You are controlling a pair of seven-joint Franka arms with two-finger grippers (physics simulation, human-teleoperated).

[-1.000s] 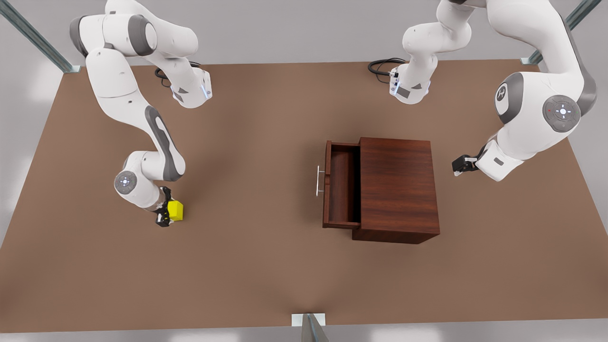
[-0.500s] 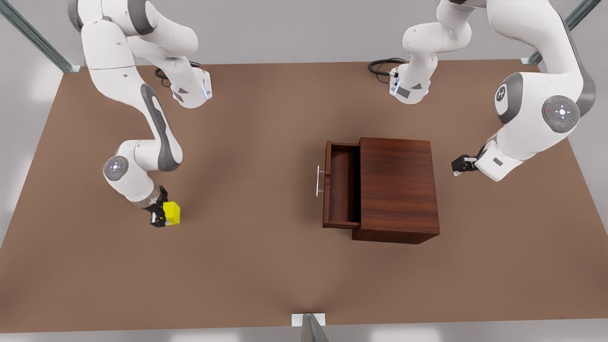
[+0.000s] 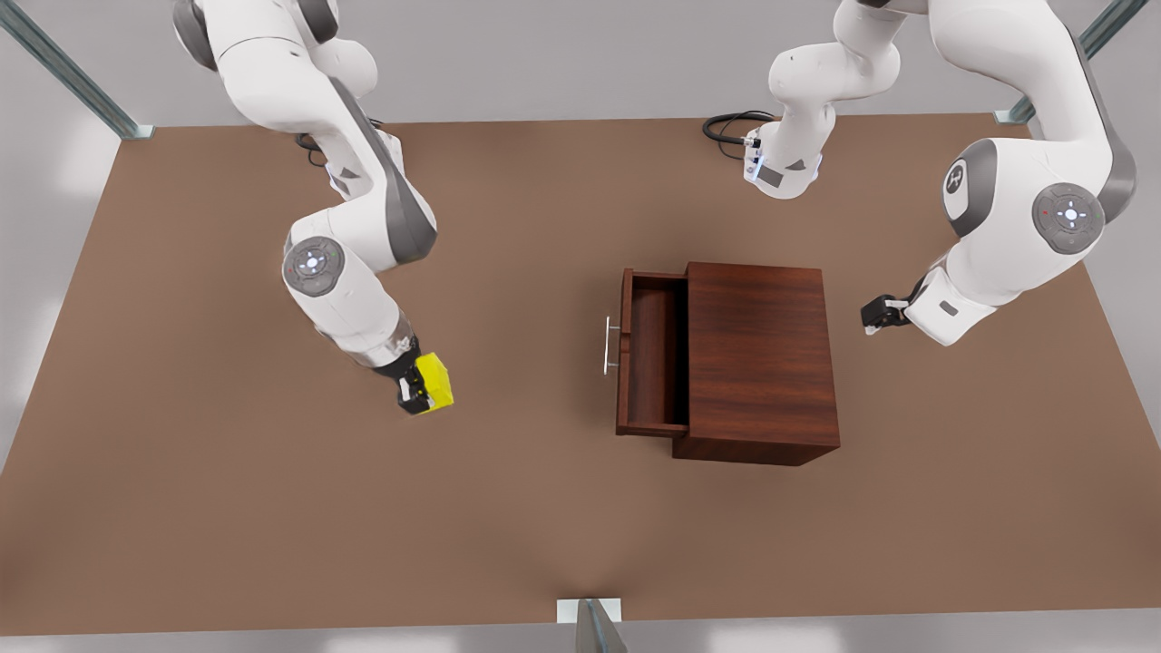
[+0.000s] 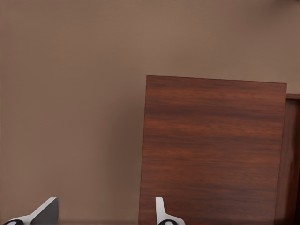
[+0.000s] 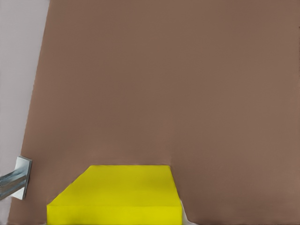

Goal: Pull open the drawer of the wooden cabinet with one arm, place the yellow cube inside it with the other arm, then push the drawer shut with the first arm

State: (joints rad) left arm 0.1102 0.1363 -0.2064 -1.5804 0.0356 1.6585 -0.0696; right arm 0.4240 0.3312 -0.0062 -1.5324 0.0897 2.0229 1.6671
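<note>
The wooden cabinet stands right of the table's middle in the front view. Its drawer is pulled out toward the front view's left, with the silver bar handle in front and nothing inside. My right gripper hangs above the table left of the drawer, shut on the yellow cube. My left gripper waits beside the cabinet on the front view's right, its fingers open with nothing between them.
The brown table stretches wide around the cabinet. Black cables coil by the arm bases at the far edge. A metal frame bracket sits at the near edge, and slanted metal posts stand at the far corners.
My right arm has carried the yellow cube up off the table and toward the front view's right, nearer the open drawer. The left gripper has barely moved.
</note>
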